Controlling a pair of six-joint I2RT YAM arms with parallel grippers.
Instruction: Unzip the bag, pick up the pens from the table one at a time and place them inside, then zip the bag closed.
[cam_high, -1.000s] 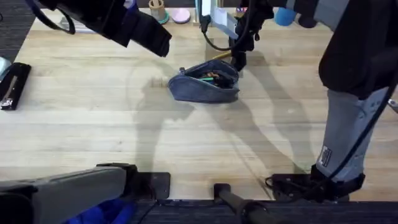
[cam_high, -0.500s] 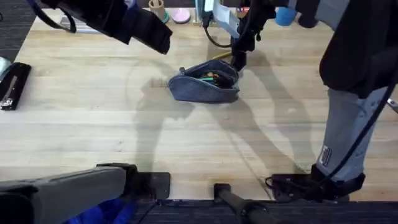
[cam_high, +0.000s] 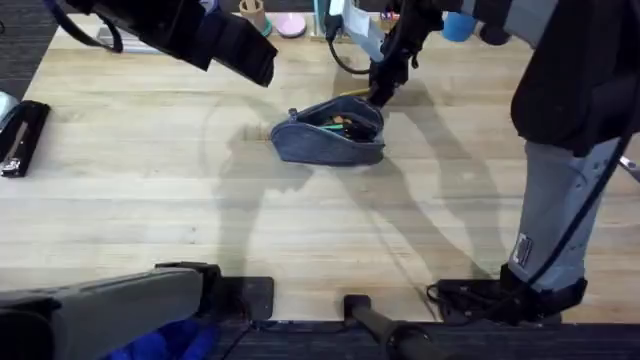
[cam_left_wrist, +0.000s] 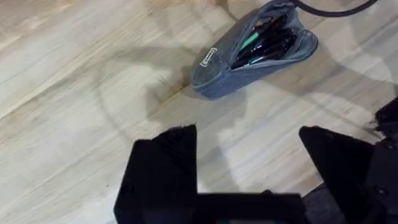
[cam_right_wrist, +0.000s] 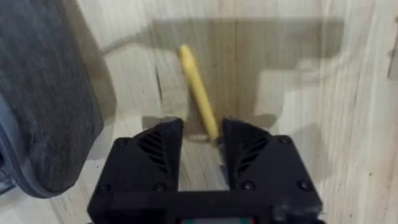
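Observation:
The blue-grey bag (cam_high: 328, 133) lies unzipped at the table's (cam_high: 150, 190) far middle, with green and dark pens showing in its mouth (cam_left_wrist: 264, 43). A yellow pen (cam_high: 352, 91) lies on the wood just behind the bag's right end. My right gripper (cam_high: 381, 95) hangs over that pen. In the right wrist view the yellow pen (cam_right_wrist: 198, 93) runs in between the fingers (cam_right_wrist: 155, 149), which stand open, wider than the pen. My left gripper (cam_left_wrist: 249, 168) is raised at the far left, open and holding nothing, with the bag (cam_left_wrist: 249, 65) ahead of it.
A black stapler-like tool (cam_high: 20, 135) lies at the table's left edge. A wooden cup (cam_high: 252, 15), a pink item (cam_high: 291, 25) and a blue object (cam_high: 455, 25) stand along the far edge. Bare wood stretches in front of the bag.
The right gripper has begun to close over the yellow pen. Bag, pen and left arm have stayed put.

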